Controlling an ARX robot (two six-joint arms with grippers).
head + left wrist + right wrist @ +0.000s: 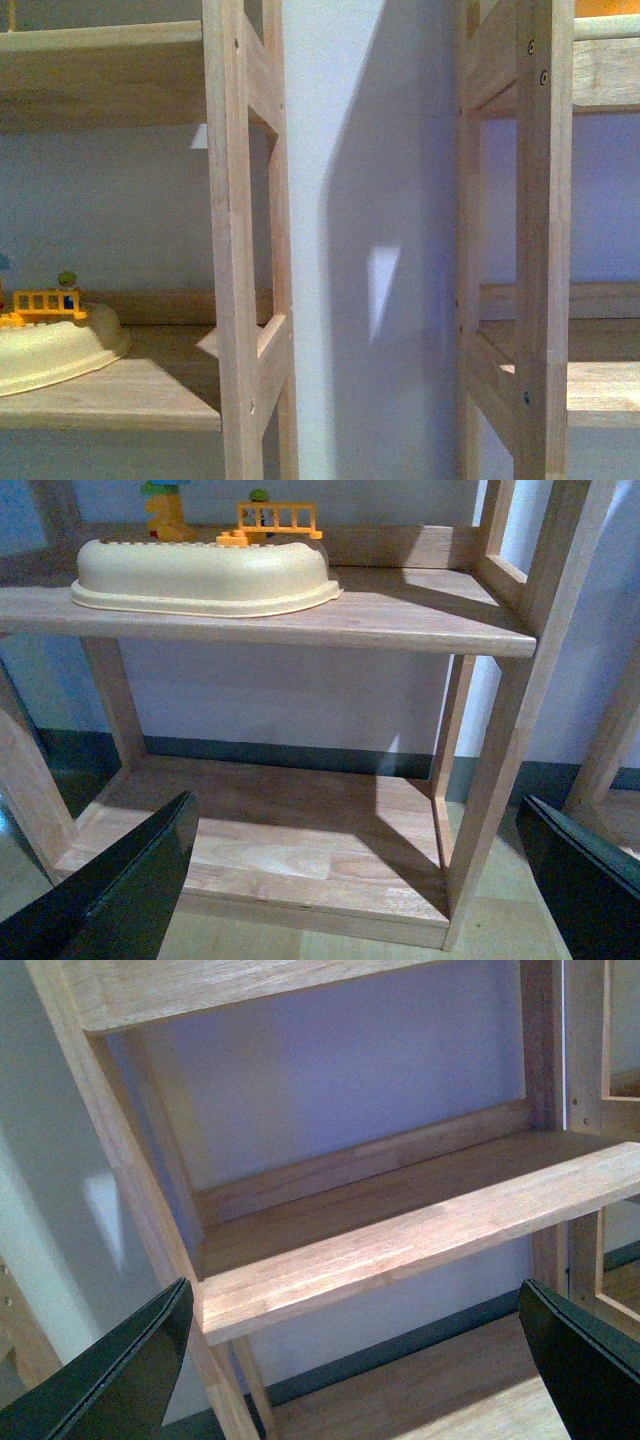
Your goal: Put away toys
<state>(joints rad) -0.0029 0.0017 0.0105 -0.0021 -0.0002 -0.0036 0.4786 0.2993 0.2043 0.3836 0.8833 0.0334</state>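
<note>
Pale wooden shelf unit on the left (232,300): middle board partly occupied by cream plastic playset with yellow fence (205,575); bare board beside it. Bottom board (290,855) unobstructed. Pale wooden shelf unit on the right (400,1240): board bare. White wall strip (370,250) between uprights.

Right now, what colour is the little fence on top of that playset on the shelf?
Orange-yellow fence, on the cream playset; the left wrist view shows it best.

Left claw (355,880) spread wide, right claw (355,1360) spread wide, both empty
</note>
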